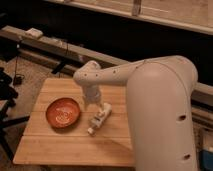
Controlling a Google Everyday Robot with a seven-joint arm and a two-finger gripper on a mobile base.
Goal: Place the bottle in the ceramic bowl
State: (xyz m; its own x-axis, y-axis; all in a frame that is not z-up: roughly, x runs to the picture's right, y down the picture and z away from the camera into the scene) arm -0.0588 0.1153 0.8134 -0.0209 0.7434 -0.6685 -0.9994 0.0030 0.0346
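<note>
Partly open, one gripper (93, 103) close beside one bottle (99, 119), one ceramic bowl (63, 112) nearby

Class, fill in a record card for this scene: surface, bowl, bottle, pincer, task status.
surface: wooden table
bowl: orange-red ceramic bowl, upright on the table, toward the picture's left
bottle: white bottle, lying on its side on the table, picture-right of the bowl, not touching it
pincer: pincer hangs pointing down between bowl and bottle, near the bottle's far end
task status: bottle not yet in the bowl
</note>
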